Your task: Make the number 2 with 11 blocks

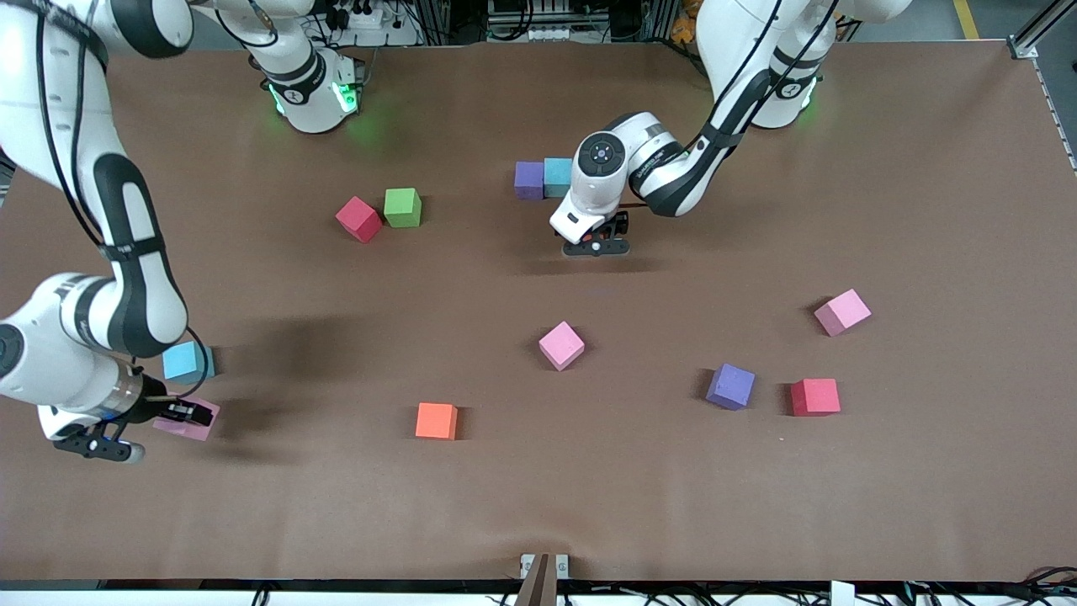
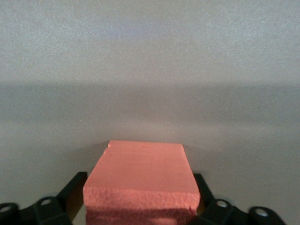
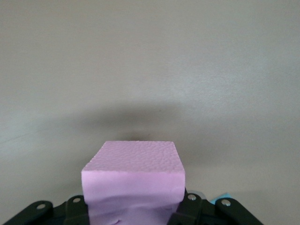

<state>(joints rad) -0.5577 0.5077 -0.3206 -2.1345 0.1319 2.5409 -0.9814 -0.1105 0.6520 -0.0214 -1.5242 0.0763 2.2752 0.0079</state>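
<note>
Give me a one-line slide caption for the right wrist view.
Right gripper shut on a pink block well above the bare brown table.

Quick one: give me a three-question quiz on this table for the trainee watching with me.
1. True or false: a purple cube and a blue cube sit side by side, next to the left gripper.
2. The right gripper is shut on a cube of which colour? A orange, B pink, C green.
3. Fill in: the cube beside the green cube is ___.
Key: 1 true. 2 B, the pink cube. 3 red, the red cube.
</note>
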